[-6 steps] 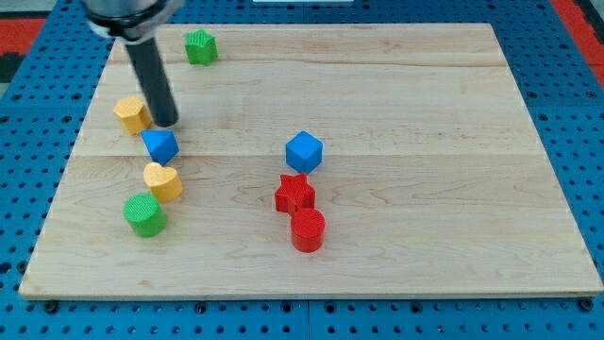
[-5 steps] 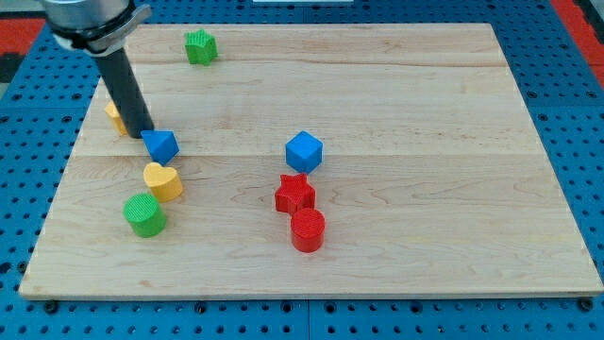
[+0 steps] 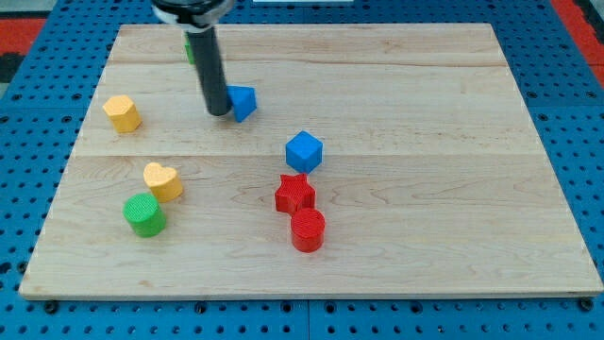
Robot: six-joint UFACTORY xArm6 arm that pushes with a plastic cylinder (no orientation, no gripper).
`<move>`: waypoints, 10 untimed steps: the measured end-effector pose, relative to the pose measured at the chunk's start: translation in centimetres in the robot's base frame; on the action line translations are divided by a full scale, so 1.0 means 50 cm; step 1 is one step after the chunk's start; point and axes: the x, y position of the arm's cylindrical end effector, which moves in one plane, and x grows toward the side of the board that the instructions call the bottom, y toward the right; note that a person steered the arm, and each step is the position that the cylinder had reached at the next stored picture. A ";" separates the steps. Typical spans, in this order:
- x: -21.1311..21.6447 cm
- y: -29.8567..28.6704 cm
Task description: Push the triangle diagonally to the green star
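Note:
The blue triangle (image 3: 243, 102) lies on the wooden board, left of centre in the upper half. My tip (image 3: 218, 112) rests on the board touching the triangle's left side. The green star (image 3: 190, 47) sits near the view's top, mostly hidden behind my rod, above and left of the triangle.
A blue cube (image 3: 304, 151) sits at the board's centre, with a red star (image 3: 294, 194) and a red cylinder (image 3: 308, 229) below it. At the view's left are a yellow hexagon (image 3: 122, 113), a yellow heart (image 3: 162, 180) and a green cylinder (image 3: 144, 214).
The blue triangle has moved up and to the right, away from the yellow heart. My tip moved right with it and now covers most of the green star.

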 end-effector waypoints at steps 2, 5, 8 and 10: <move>-0.083 0.007; -0.102 0.138; 0.007 0.149; -0.017 0.093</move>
